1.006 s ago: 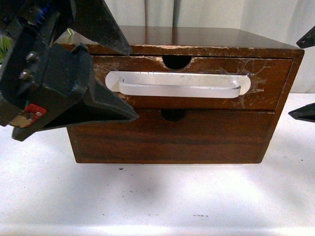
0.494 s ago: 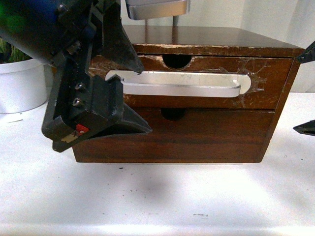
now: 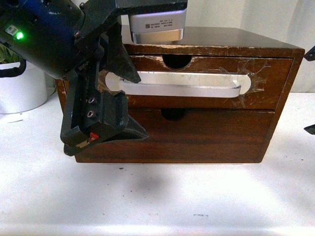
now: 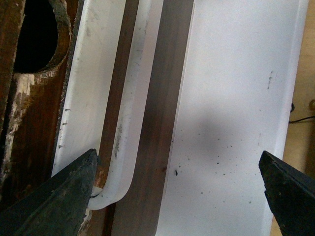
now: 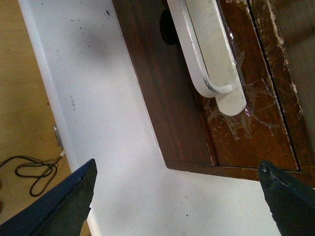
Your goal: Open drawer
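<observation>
My left gripper (image 3: 142, 105) hung wide open right in front of the chest (image 3: 211, 44), jaws spread and nothing between them but air. The drawer (image 3: 206, 102) sat dead ahead of it, scratched dark front looking flush in its frame. Its white handle (image 3: 182, 84) ran away sideways from my upper fingertip (image 3: 139, 78). From the left wrist camera, that fingertip lay right at the handle's curved end, though I couldn't tell if it touched. The other fingertip hovered out over the bare white table (image 3: 147, 196). The half-round notch (image 3: 176, 61) was just above the handle, beyond my upper finger. The plain lower drawer front (image 3: 197, 132) stood behind my lower finger. My right gripper (image 5: 177, 167) was open too and held nothing, off past the handle's far taped end, well apart from the wood.
</observation>
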Available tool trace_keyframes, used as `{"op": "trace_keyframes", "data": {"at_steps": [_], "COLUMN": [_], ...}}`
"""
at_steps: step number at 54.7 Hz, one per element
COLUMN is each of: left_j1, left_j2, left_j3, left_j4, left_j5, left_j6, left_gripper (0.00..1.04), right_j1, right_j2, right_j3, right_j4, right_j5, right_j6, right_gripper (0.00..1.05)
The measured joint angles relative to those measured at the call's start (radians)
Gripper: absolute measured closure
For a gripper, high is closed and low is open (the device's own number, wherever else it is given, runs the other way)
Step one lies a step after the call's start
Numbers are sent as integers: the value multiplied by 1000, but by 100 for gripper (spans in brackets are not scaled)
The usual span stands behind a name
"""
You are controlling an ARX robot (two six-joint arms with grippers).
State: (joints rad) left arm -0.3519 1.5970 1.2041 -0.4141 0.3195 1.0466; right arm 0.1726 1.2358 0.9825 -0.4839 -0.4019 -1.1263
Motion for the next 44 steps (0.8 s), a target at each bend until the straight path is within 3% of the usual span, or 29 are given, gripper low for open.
{"op": "trace_keyframes", "data": {"at_steps": [23, 44], "left_j1": [11, 12], "left_j2": [11, 12], "left_j3": [3, -6], "left_j4": [-5, 16], "left_j5": [-6, -1], "left_j6": [29, 27], "left_gripper": [6, 6], "right_j1": [48, 132], "right_j2": [9, 129], "right_j3": [0, 32], "right_j4": [19, 72], "right_j5": [13, 90], "right_j6": [3, 59], "right_gripper": [9, 9]}}
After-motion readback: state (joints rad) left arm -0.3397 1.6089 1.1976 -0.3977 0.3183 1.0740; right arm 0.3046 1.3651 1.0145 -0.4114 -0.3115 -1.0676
